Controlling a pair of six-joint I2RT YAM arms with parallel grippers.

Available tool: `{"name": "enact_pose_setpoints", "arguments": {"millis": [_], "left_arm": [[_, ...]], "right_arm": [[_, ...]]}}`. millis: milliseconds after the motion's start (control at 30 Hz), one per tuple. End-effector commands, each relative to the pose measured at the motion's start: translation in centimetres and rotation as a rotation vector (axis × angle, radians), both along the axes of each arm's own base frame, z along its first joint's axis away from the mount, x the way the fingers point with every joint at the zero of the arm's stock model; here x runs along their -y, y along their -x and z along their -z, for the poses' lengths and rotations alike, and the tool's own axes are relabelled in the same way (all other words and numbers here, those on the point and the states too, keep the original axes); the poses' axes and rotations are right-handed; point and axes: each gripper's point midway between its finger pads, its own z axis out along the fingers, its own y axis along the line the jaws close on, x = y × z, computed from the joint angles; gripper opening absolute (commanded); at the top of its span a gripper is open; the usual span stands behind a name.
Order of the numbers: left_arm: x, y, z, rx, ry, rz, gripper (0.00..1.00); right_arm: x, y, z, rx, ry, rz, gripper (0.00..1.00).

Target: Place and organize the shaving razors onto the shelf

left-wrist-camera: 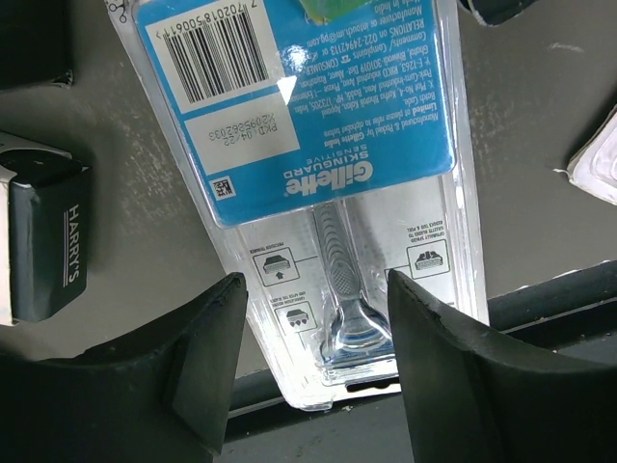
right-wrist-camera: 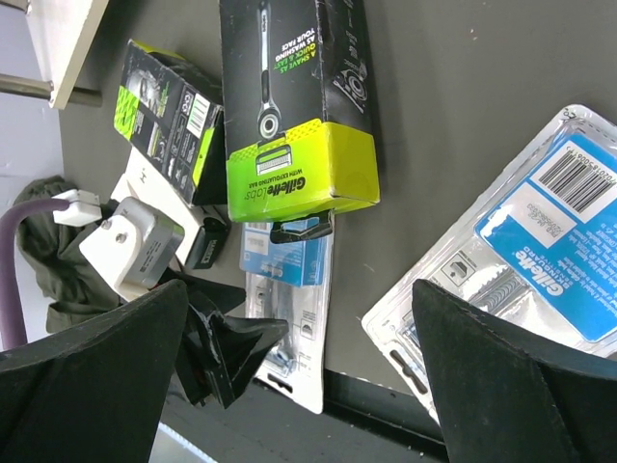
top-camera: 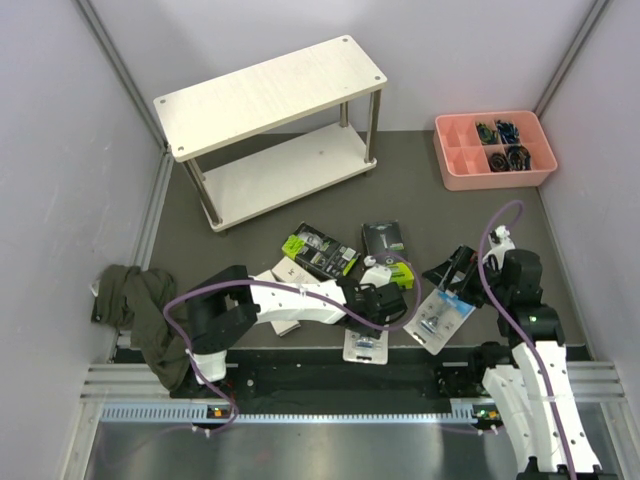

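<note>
Left gripper [left-wrist-camera: 316,299] half-closed astride a blister pack [left-wrist-camera: 318,116], lower centre; grip unclear.
Right gripper [right-wrist-camera: 299,367] wide open at lower right; shelf [top-camera: 270,100] stands upper left.

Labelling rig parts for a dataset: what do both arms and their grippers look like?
Both arms mix white and black links: left arm, right arm. A purple cable loops along each. Fingers are matte black, broad wedges; no markings readable.

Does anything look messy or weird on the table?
Yes. The razor packs lie jumbled at odd angles, some overlapping, while the shelf holds none. A crumpled dark green cloth sits at the left edge, which seems out of place.
</note>
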Motion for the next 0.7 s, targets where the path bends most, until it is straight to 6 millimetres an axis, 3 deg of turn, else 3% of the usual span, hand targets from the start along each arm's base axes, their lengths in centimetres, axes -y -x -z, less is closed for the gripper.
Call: {"name": "enact_pose_setpoints", "arguments": {"millis": [0,133,233,367,467,533,567,600,633,667], "left_arm": [[1.9,-0.7,-2.6,0.042,0.101,-0.007,0.64],[1.8,-1.1,-3.7,0.065,0.12,-0.02,0.66],[1.9,-1.6,-5.9,0.109,0.178,-0.025,0.77],[1.8,-2.3,-9.6,0.171,0.251,-0.011,0.82],[1.4,-3.0,-11.6,0.195,0.292,-0.021,0.84],[0.9,-3.2,-11.8,0.177,0.317,-0.019,0.86],[0.8,-4.5,-12.7,0.18,0.373,-0.031,0.86],[0.6,-3.7,-11.7,0.097,0.402,-0.005,0.86],[0.5,-4.1,-12.0,0.078,0.442,-0.004,0.86],[0.4,-5.5,-13.8,0.094,0.533,-0.01,0.85]], "right_arm": [[-0.1,-0.1,-0.1,0.007,-0.011,-0.004,0.99],[-0.3,-0.3,0.1,-0.001,-0.017,-0.011,0.99],[-0.7,-0.8,0.4,-0.007,-0.039,-0.027,0.99],[-1.3,-1.9,1.2,-0.025,-0.066,-0.058,0.99],[-1.9,-3.1,1.5,-0.04,-0.097,-0.089,0.99],[-2.3,-3.8,1.5,-0.052,-0.122,-0.112,0.99],[-2.5,-4.4,1.8,-0.063,-0.138,-0.119,0.99],[-2.7,-4.8,1.9,-0.069,-0.147,-0.125,0.99],[-3.0,-5.0,1.9,-0.076,-0.167,-0.139,0.99],[-3.1,-5.4,2.2,-0.082,-0.175,-0.146,0.99]]}}
